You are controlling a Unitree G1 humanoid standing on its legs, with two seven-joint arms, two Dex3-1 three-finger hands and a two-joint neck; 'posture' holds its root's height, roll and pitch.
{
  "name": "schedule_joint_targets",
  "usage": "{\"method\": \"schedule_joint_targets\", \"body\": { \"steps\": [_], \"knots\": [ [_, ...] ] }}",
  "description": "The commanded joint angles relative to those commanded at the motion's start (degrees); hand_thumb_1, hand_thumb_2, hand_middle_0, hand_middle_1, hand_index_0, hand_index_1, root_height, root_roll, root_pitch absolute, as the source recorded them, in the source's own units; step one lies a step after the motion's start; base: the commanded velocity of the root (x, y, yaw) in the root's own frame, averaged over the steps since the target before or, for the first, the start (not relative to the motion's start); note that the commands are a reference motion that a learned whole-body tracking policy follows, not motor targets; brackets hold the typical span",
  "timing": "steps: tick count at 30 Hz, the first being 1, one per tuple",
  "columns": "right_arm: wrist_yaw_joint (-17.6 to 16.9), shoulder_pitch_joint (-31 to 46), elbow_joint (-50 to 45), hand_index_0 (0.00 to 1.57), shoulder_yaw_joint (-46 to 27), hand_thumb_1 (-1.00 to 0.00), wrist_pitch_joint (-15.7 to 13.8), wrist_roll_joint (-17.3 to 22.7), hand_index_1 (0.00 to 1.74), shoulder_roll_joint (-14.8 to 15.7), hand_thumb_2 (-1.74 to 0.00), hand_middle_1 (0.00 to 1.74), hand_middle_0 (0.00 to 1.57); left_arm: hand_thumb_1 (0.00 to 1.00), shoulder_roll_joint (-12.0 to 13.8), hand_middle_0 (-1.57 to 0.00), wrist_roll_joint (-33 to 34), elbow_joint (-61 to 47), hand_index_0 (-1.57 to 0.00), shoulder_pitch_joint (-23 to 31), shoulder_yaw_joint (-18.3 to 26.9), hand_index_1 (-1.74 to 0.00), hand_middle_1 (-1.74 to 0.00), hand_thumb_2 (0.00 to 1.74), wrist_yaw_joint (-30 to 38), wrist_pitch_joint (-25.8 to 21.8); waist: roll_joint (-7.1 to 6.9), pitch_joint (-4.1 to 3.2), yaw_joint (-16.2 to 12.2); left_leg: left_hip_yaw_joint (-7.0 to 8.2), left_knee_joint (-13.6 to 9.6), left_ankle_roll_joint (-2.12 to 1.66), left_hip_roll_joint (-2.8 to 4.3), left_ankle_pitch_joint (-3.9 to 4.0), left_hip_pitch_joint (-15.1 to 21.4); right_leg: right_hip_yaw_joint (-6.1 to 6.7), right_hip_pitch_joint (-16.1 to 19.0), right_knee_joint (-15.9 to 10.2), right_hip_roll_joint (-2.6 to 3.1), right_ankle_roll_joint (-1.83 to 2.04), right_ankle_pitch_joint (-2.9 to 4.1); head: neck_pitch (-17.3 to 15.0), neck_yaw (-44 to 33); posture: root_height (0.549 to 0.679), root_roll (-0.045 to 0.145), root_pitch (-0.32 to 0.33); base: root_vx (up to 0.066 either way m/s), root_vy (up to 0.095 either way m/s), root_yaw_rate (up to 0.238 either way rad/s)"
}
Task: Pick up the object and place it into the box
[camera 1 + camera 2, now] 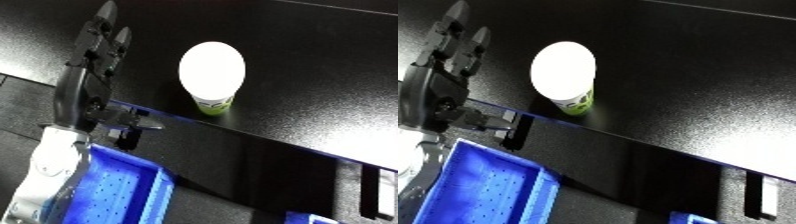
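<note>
A cup with a white lid and a green-and-white side [211, 72] stands on the black table [320, 75], near its front edge. My left hand [89, 80] reaches over the table to the left of the cup, apart from it, with fingers [105, 30] straight and the thumb [133, 122] sticking out toward the right. It holds nothing. The blue bin [482, 190] sits below the table's edge at the lower left, under my left forearm [49, 170]. My right hand shows in neither view.
The table's front edge [266, 140] runs diagonally from the left down to the right. A second blue thing [311, 218] peeks in at the bottom edge. A white strip [387, 192] shows at the lower right.
</note>
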Motion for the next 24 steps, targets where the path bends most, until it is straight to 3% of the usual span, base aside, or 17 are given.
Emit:
{"method": "schedule_joint_targets", "body": {
  "steps": [15,23,24],
  "knots": [
    [-0.76,-1.67,-0.67,0.00,1.32,0.00,0.91,0.65,0.00,-0.06,0.00,0.00,0.00,0.00,-2.95,0.00,-1.12,4.76,0.00,-6.13,-6.35,0.00,0.00,0.00,0.86,2.20,-0.67,0.00,-1.67,0.71,1.48,0.48,0.28,-0.73,-1.28,0.81,-1.88,0.79,0.47,0.35,0.22,1.64,-1.72,0.605,0.025,-0.022,0.004,0.016,-0.048],
    [-0.71,-2.39,-0.40,0.00,1.61,0.00,0.94,1.01,0.00,-0.19,0.00,0.00,0.00,0.00,-4.05,0.00,-1.65,9.27,0.00,-9.87,-8.87,0.00,0.00,0.00,1.72,2.27,-1.13,0.00,-2.70,1.29,1.37,0.60,0.55,-0.73,-1.86,1.35,-2.98,0.62,0.67,0.76,0.82,2.57,-2.70,0.606,0.022,-0.014,-0.011,0.011,-0.043],
    [-0.66,-2.47,-0.30,0.00,1.64,0.00,0.91,1.16,0.00,-0.21,0.00,0.00,0.00,0.05,-4.17,-0.08,-1.71,9.72,-0.08,-10.35,-9.17,-0.09,-0.09,0.09,1.74,2.23,-1.19,0.00,-2.80,1.36,1.39,0.61,0.59,-0.74,-1.97,1.40,-3.13,0.60,0.68,0.81,0.90,2.64,-2.81,0.606,0.022,-0.013,-0.018,0.000,-0.039]
  ]
}}
